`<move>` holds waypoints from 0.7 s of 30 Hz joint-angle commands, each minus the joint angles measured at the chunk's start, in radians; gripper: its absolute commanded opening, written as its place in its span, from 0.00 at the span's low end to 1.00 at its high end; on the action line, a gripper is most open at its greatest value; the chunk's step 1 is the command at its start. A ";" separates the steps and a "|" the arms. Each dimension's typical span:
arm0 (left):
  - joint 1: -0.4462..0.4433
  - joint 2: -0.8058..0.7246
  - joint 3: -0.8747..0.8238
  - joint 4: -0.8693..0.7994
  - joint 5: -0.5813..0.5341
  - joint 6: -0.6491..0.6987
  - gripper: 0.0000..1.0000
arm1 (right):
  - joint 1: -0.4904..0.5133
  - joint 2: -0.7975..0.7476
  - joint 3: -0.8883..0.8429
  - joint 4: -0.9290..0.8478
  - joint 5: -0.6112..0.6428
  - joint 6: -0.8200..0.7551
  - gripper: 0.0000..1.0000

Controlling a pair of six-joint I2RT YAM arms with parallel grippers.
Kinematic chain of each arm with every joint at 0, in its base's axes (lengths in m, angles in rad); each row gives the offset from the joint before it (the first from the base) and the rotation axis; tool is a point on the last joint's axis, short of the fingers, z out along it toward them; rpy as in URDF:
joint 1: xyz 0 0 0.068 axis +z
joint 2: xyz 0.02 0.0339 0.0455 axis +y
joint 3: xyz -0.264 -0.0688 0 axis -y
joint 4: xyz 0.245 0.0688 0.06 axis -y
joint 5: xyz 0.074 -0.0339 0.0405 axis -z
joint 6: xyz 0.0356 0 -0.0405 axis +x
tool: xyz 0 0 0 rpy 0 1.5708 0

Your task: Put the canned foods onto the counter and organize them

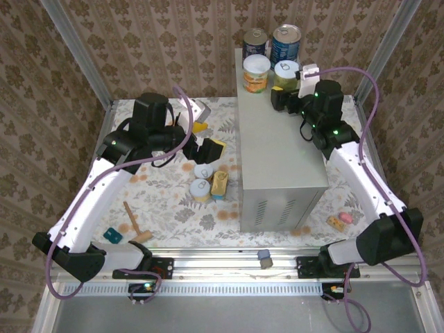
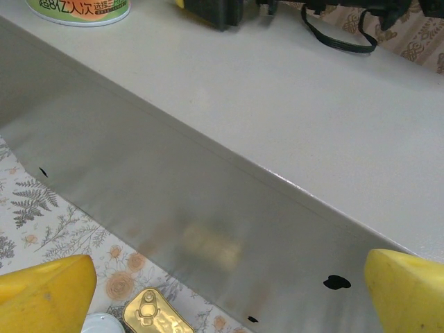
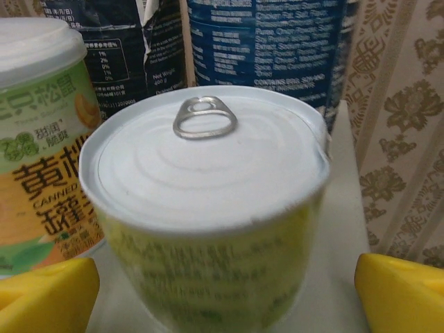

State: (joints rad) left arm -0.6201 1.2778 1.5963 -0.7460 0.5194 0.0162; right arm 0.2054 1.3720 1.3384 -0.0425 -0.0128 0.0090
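Note:
The counter [image 1: 281, 152] is a tall light-grey box right of centre. At its far end stand two dark-blue cans [image 1: 255, 43] [image 1: 286, 40] and two yellow-labelled cans [image 1: 257, 73] [image 1: 286, 72]. My right gripper [image 1: 286, 89] is open around the right yellow can [image 3: 208, 208], with a gap between the can and each yellow finger [image 3: 48, 298]. On the table lie two more short cans [image 1: 202, 170] [image 1: 200, 189] and a flat gold tin [image 1: 220, 182] [image 2: 156, 316]. My left gripper [image 1: 209, 137] hangs open and empty high above them, facing the counter's side [image 2: 208, 208].
A wooden mallet [image 1: 135, 223] and a teal block [image 1: 111, 236] lie near the table's front left. Small toy pieces sit at the front right [image 1: 340, 220] and on the front rail [image 1: 264, 258]. Patterned walls and metal frame posts close in the table.

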 commanded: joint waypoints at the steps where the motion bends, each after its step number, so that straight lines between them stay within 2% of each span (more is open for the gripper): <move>1: 0.005 -0.022 0.002 0.019 0.007 0.022 1.00 | -0.020 -0.079 -0.048 -0.092 -0.007 0.052 0.98; 10: -0.007 -0.020 0.045 -0.026 -0.044 0.039 1.00 | -0.119 -0.276 -0.112 -0.232 -0.026 0.152 1.00; 15: -0.009 -0.028 0.033 -0.034 -0.080 0.019 1.00 | -0.176 -0.290 -0.087 -0.279 -0.063 0.175 1.00; 21: -0.013 -0.058 -0.017 -0.007 -0.110 -0.026 1.00 | -0.215 -0.230 -0.039 -0.282 -0.081 0.193 1.00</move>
State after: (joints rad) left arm -0.6239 1.2503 1.5982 -0.7681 0.4358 0.0181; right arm 0.0040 1.1164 1.2533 -0.3012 -0.0643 0.1715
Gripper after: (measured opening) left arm 0.999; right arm 0.999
